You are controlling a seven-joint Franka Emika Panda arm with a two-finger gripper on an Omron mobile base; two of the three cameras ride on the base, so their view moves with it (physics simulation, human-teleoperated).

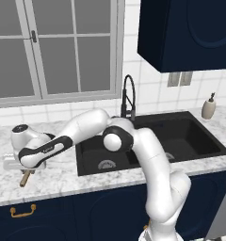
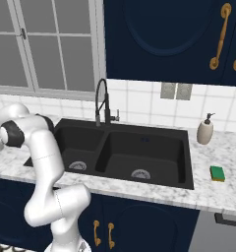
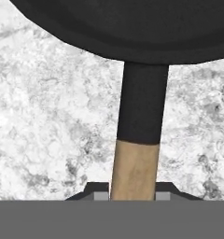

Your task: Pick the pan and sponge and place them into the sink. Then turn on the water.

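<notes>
gripper (image 3: 132, 197) is pinched on the wooden handle of the pan (image 3: 132, 28), fingers (image 3: 101, 196) tight on both sides of it. pan sits on the marble counter (image 1: 63, 176) left of the sink (image 1: 190, 136), handle end poking out under the hand. sponge (image 2: 217, 173) is on the far right counter. grip looks far out on the handle, so lift slow and keep it level; the pan will likely want to droop or twist on the way to the basin.
</notes>
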